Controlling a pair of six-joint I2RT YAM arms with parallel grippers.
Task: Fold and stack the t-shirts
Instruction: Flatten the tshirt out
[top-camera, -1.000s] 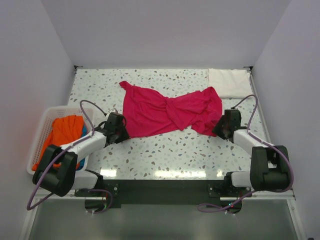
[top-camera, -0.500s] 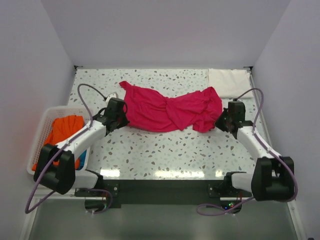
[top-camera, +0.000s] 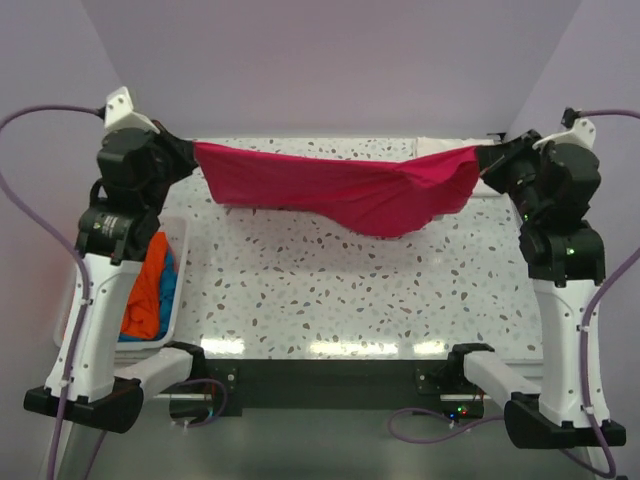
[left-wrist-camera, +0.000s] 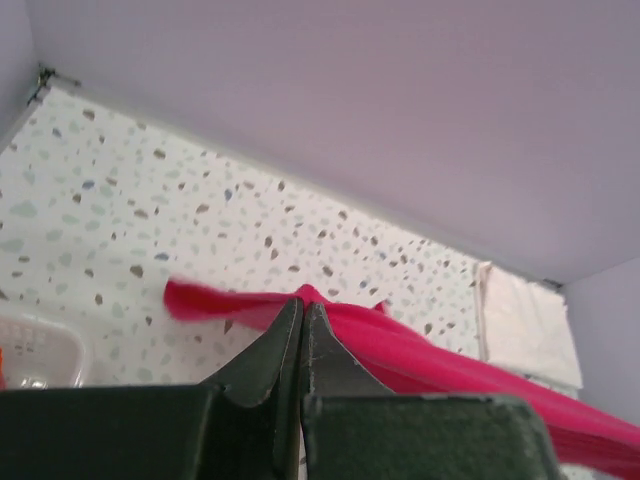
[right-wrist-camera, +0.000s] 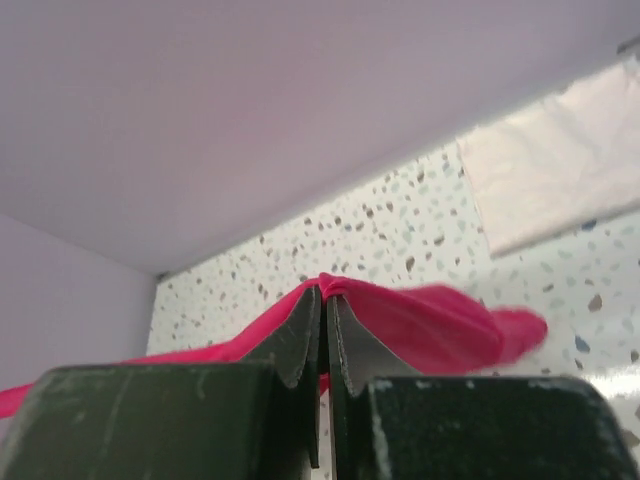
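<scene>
Your table (top-camera: 330, 290) shows open speckled surface across its middle and near edge. One pink t-shirt (top-camera: 340, 190) hangs stretched in the air over the far half, sagging at its centre. Your left gripper (top-camera: 190, 152) clenches one end and your right gripper (top-camera: 487, 158) the other. One basket (top-camera: 181, 250) sits at the left edge, holding one orange shirt (top-camera: 145, 290) and one blue shirt (top-camera: 170, 282). One white shirt (left-wrist-camera: 525, 320), folded, lies in the far right corner.

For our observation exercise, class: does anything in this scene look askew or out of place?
The magenta t-shirt, strung above the table between the left claw and right claw, is bunched and twisted. It sags lower towards the right instead of hanging flat.
</scene>
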